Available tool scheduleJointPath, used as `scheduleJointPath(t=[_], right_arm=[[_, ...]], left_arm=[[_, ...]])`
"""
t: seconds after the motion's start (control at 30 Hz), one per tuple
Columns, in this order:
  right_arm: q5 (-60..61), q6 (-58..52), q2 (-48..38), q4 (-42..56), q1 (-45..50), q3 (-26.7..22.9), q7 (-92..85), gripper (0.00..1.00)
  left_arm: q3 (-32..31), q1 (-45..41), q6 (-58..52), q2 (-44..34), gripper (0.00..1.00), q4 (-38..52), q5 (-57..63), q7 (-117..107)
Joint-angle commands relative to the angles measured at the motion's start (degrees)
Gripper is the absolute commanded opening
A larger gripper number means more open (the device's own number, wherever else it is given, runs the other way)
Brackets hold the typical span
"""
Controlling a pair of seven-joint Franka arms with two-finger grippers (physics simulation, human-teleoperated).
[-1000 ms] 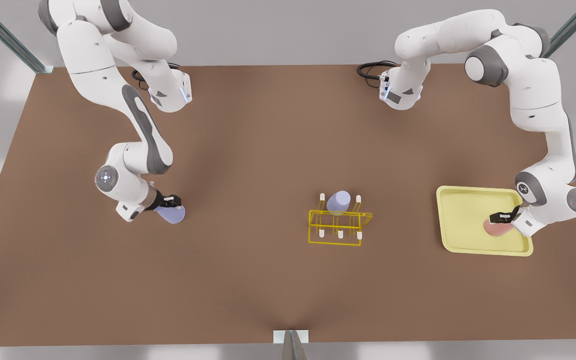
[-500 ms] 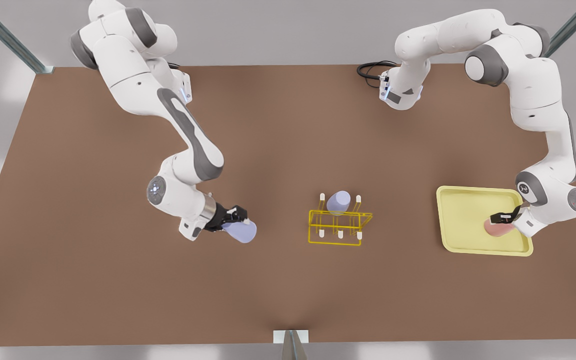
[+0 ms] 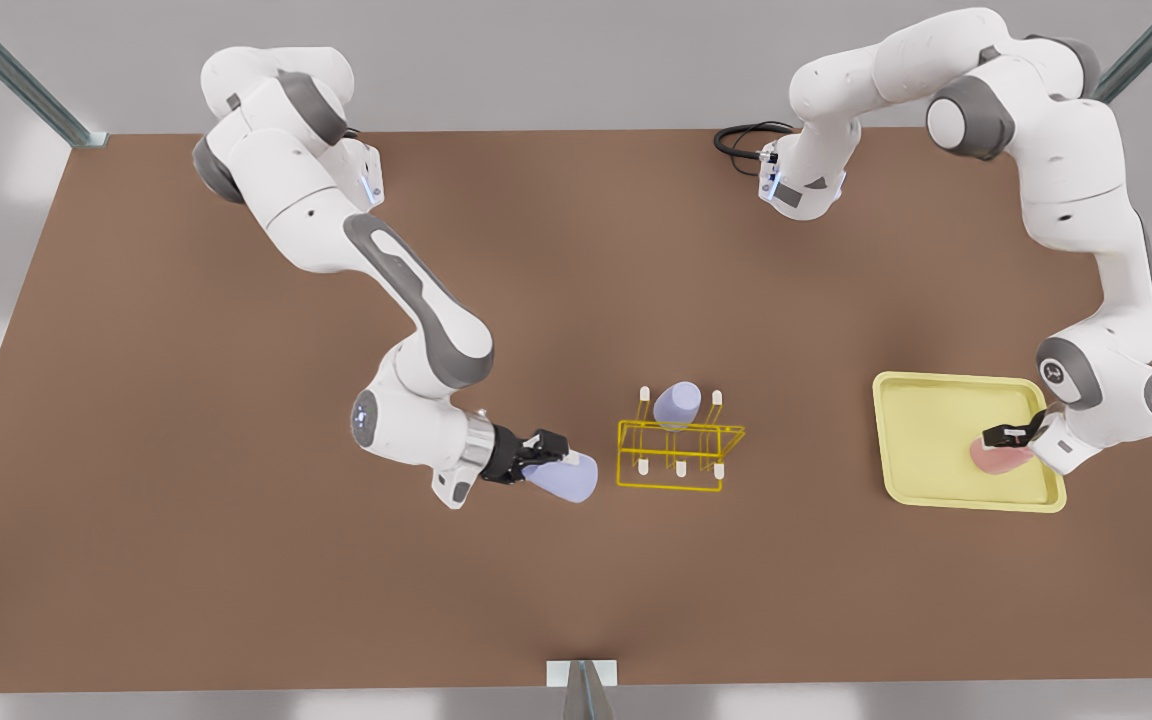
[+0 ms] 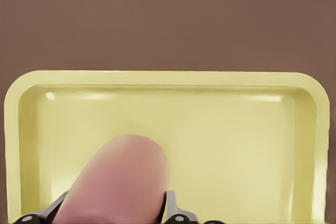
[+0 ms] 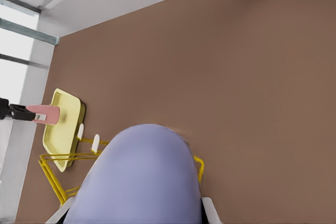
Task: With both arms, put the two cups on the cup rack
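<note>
Front view: we have two arms over a brown surface [image 3: 236, 560]. The cup rack [image 3: 678, 454] sits near the middle of the surface, a bit toward the near edge, and a lavender cup [image 3: 677, 405] is already seated on its far row of pegs.

The right gripper [image 3: 548, 452] comes in from the front view's left, fingers closed on a second lavender cup [image 3: 564, 477], held tipped on its side. The cup is just beside the rack's end, apart from it, not yet over any peg. Right wrist view confirms: the cup body [image 5: 137, 179] sits between the fingers, with the yellow wire of the rack [image 5: 58, 179] close behind it.

The left gripper [image 3: 1008, 437] is at the front view's right, over the pale-yellow tray [image 3: 921, 420] near that edge of the surface. Its fingers clamp the pink cup [image 3: 996, 457], held about vertical. Left wrist view shows the pink cup [image 4: 118, 182] between the fingers [image 4: 173, 211], above the tray floor [image 4: 236, 145]. We cannot tell if it is lifted clear or touching the tray.

Progress, as we judge it: one cup is racked, one lavender cup is nearly at the rack and needs lining up on a free near-row peg and lowering. The pink cup is gripped but well apart from the rack; carry and placement are all left. Watch for crowding at the small rack if both arms arrive together.
</note>
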Motion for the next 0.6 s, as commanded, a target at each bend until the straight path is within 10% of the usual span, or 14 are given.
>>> scheduleJointPath(t=[0.0,0.57], right_arm=[[0.26,0.10,0.79,1.26,0.07,1.06,0.91,0.81],[0.17,2.29,6.77,7.41,3.58,2.91,-0.06,0.81]], left_arm=[[-0.30,-0.79,-3.13,-1.20,0.86,0.03,-0.05,-4.12],[-12.78,-14.85,-12.72,-1.73,0.85,13.92,-5.32,-51.93]])
